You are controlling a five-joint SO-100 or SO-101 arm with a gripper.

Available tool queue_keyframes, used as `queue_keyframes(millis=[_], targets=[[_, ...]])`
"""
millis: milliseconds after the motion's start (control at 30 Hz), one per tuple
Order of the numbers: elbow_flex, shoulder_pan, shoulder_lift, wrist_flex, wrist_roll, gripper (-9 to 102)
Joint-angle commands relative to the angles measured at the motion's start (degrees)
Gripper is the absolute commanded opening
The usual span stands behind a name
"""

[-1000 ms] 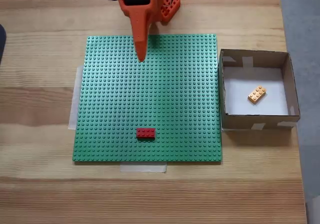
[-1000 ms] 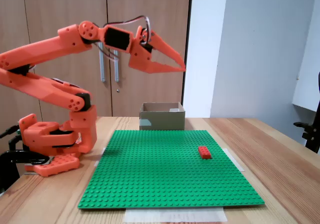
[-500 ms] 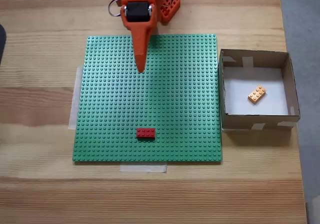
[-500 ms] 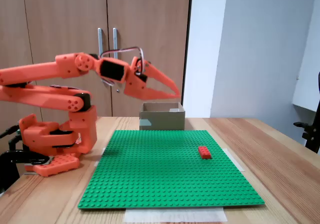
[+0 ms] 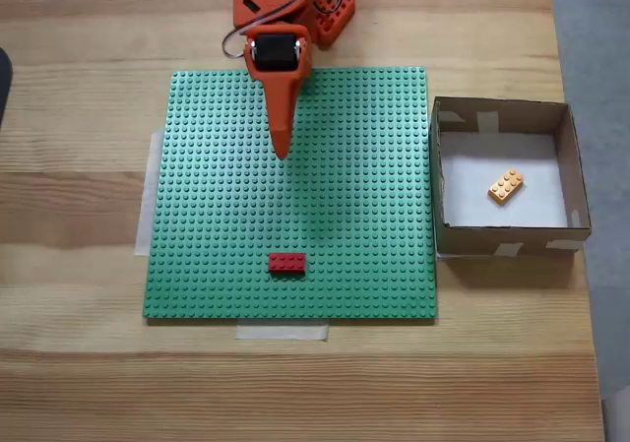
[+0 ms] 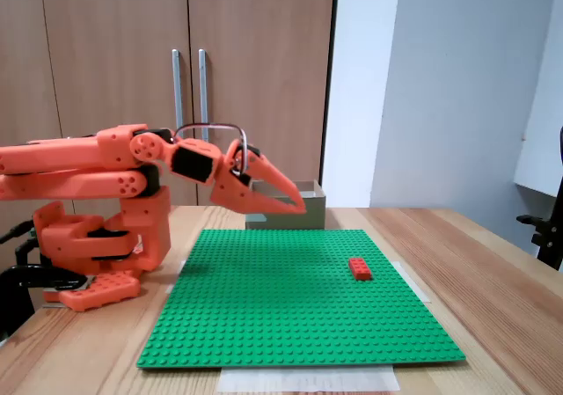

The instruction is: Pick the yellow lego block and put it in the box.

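Wooden table [image 5: 89, 383] carries a green baseplate [image 5: 217, 245] with a red brick [image 5: 287, 263]. Above it hangs the empty gripper [image 5: 281, 152], jaws nearly closed. Yellow block [image 5: 506, 186] lies inside the box [image 5: 512, 237].

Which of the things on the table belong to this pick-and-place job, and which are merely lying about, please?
Belong to the job:
yellow lego block, lying inside the box
box
gripper

Lying about:
red brick
green baseplate
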Motion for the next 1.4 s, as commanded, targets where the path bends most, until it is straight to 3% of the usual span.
queue_keyframes(millis=[0,933,1367], targets=[[0.7,0.1,1.5,0.7,0.3,-1],[4.0,0.1,3.2,15.4,-2.4,-1],[4.2,0.2,3.3,17.8,-2.0,-1]])
